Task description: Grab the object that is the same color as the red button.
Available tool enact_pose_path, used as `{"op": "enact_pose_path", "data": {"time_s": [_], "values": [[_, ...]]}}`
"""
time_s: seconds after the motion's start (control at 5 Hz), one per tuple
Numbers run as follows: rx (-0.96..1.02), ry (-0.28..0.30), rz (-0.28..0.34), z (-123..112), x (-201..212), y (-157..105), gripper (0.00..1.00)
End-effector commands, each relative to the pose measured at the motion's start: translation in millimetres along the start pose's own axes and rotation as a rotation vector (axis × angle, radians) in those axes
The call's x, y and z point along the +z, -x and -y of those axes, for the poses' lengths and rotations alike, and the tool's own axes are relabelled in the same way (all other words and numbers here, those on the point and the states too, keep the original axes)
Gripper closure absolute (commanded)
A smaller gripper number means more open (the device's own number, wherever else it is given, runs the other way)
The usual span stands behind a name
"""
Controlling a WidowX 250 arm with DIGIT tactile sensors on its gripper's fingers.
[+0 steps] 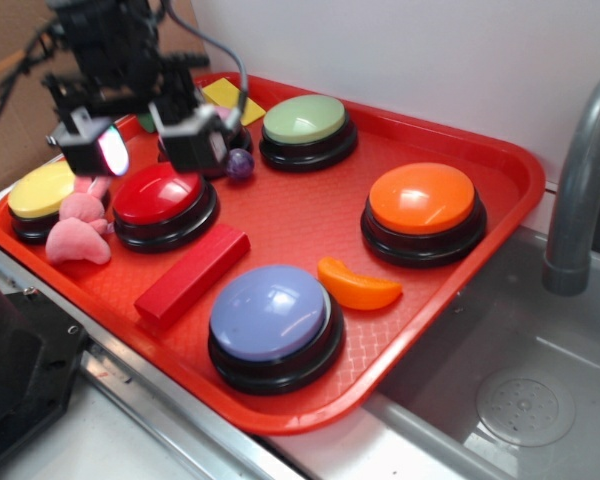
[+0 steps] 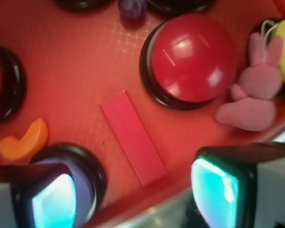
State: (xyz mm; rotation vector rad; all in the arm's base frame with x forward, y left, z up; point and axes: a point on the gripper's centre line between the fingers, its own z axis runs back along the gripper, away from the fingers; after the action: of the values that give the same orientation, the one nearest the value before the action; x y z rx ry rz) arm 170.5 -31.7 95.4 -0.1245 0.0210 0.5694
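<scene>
the gripper [image 2: 133,199] fills the wrist view's bottom edge, fingers spread wide, grasping nothing. the red block [image 2: 132,137] lies flat on the red tray [image 1: 500,160], just past the fingertips, with the red button [image 2: 190,57] at its 2 o'clock.

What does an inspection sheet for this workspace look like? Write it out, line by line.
Surface: red tray beside a steel sink.
Job's things: red block lying flat, free, next to the red button.
Clutter: five other buttons, pink plush rabbit, orange slice, purple ball, yellow block.
Grippers: gripper open, raised over the red block, holding nothing.
Cables: black cable on the arm.
Surroundings: grey faucet, white wall, cardboard.
</scene>
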Motion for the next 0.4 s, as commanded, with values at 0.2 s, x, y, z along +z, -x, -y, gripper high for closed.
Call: {"op": "enact_pose_path", "data": {"time_s": [0.2], "values": [[0.205, -0.009, 0.047, -9, -71, -7, 0.00]]}}
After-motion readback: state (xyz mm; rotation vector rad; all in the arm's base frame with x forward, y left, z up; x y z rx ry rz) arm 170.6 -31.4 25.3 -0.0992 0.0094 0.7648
